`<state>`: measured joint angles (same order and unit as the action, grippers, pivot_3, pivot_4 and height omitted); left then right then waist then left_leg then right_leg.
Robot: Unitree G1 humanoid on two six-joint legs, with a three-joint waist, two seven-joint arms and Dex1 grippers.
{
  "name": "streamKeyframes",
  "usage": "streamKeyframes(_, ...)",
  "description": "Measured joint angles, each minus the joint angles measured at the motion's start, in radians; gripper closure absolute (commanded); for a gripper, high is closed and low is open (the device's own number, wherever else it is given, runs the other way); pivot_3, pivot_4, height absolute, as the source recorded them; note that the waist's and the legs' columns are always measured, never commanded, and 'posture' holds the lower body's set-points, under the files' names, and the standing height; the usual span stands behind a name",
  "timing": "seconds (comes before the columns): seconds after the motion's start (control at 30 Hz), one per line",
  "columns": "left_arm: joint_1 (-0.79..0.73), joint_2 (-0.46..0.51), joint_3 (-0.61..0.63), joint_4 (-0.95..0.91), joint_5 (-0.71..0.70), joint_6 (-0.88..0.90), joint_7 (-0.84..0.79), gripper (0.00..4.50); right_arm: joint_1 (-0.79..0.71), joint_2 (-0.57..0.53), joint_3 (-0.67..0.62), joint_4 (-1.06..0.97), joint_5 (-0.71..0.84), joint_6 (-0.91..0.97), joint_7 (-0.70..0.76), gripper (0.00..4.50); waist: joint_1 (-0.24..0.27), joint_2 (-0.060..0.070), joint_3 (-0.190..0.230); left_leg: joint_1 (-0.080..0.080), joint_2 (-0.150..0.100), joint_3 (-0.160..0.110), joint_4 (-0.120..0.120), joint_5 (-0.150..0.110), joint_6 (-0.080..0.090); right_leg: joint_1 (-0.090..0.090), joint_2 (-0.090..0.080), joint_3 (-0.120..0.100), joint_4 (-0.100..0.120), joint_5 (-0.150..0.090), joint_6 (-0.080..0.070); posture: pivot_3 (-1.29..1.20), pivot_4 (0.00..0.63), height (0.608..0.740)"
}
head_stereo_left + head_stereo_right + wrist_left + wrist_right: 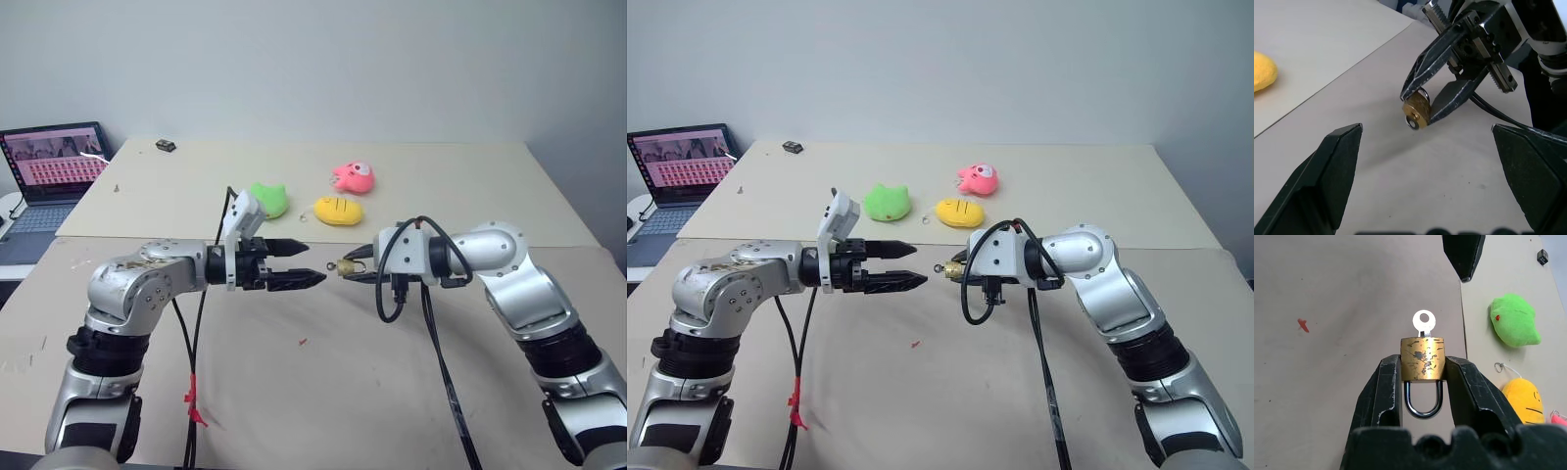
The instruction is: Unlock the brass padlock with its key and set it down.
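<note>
Scuffed squarish brass padlock (1422,359) pinched by right gripper (1422,382) fingers, silvery round-headed key (1424,323) inserted, left gripper (306,264) fingers spread

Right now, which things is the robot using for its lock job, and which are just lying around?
For the job:
- brass padlock, pinched in the right gripper, held above the table
- key, sticking out of the padlock
- left gripper, open, facing it

Just lying about:
- green plush toy
- yellow plush toy
- pink plush toy
- laptop
- small black object
</note>
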<state>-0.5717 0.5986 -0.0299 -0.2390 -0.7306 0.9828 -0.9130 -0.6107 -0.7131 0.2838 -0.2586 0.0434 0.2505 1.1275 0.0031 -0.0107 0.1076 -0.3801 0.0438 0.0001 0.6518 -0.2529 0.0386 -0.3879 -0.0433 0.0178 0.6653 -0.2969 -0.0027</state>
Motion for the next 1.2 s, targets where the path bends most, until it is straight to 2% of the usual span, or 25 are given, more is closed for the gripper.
streamKeyframes(0.2,0.000,-0.014,-0.013,0.006,0.000,0.005,0.023,0.00,0.000,-0.001,0.000,-0.029,0.003,0.018,-0.008,3.60,0.000,0.000,0.000,0.000,0.000,0.000,0.000,0.000,0.000,0.000,0.000,0.000,0.000,0.000,0.000,0.00,0.150,0.657)
streamKeyframes(0.27,0.000,-0.014,-0.025,0.010,0.006,0.003,0.026,0.51,0.000,-0.002,0.000,-0.032,0.010,0.024,-0.009,3.60,0.000,0.000,0.000,0.000,0.000,0.000,0.000,0.000,0.000,0.000,0.000,0.000,0.000,0.000,0.000,0.00,0.150,0.657)
streamKeyframes(0.3,0.000,-0.014,-0.033,0.011,0.012,0.001,0.027,0.61,0.000,-0.002,0.000,-0.033,0.012,0.027,-0.009,3.60,0.001,0.000,0.000,0.000,0.000,0.000,0.000,0.000,0.000,0.000,0.000,0.000,0.000,0.000,0.000,0.00,0.150,0.657)
streamKeyframes(0.43,-0.006,-0.040,-0.049,0.025,0.025,-0.001,0.034,2.04,-0.003,-0.003,-0.005,-0.044,0.019,0.044,-0.011,3.60,0.001,0.000,0.000,0.000,0.000,0.000,0.000,0.000,0.000,0.000,0.000,0.000,0.000,0.000,0.000,0.00,0.150,0.657)
streamKeyframes(1.03,-0.044,-0.102,-0.060,0.071,0.049,-0.009,0.075,2.04,-0.005,-0.026,-0.027,-0.102,0.035,0.107,-0.018,3.60,0.003,0.000,0.000,-0.001,0.000,0.000,0.000,0.000,0.000,0.000,0.000,0.000,0.000,0.000,0.000,0.00,0.150,0.657)
streamKeyframes(1.13,-0.043,-0.106,-0.059,0.071,0.048,-0.009,0.075,2.73,-0.005,-0.029,-0.028,-0.103,0.039,0.108,-0.018,3.60,0.003,0.000,0.000,-0.001,0.000,0.000,0.000,0.000,0.000,0.000,0.000,0.000,0.000,0.000,-0.001,0.00,0.150,0.657)
streamKeyframes(1.2,-0.043,-0.108,-0.064,0.070,0.045,-0.009,0.067,3.48,-0.005,-0.030,-0.028,-0.103,0.039,0.110,-0.021,3.60,0.003,0.000,0.000,-0.001,0.000,0.000,0.000,0.000,0.000,0.000,0.000,0.000,0.000,0.000,-0.001,0.00,0.150,0.657)
